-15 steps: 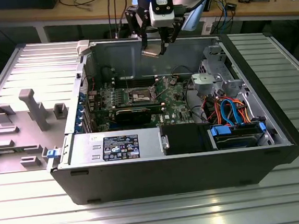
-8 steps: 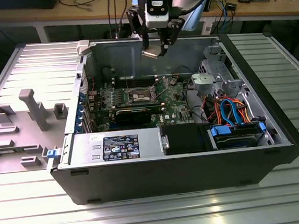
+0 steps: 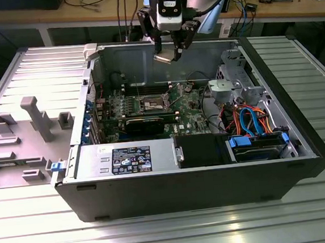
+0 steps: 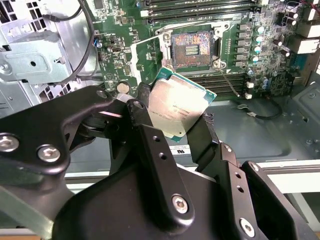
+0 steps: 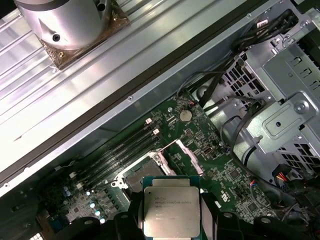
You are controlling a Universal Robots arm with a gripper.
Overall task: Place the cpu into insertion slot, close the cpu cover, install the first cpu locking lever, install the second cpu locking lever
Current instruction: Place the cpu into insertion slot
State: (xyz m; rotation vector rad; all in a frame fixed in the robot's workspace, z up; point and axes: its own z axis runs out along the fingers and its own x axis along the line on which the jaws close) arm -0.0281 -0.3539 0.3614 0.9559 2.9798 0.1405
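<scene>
Item: cpu [image 4: 177, 107]. Thin, light, rigid chip. Metal top prob. slick, underside likely fragile, so hold by opposite edges only.
Pincer [image 3: 169, 54]: clamped on cpu edges, above open case [image 3: 185, 187], well apart from insertion slot [image 4: 192, 47], which lies bare.
Surface: ribbed metal desk [image 3: 161, 235].
Room: lab, wooden desk [image 3: 289, 8] behind.

Dull brushed-metal cpu [image 5: 171, 210], matt black end effector [image 4: 175, 115], glossy green circuit board [image 5: 235, 175], ribbed bare-metal table [image 3: 172, 228]
</scene>
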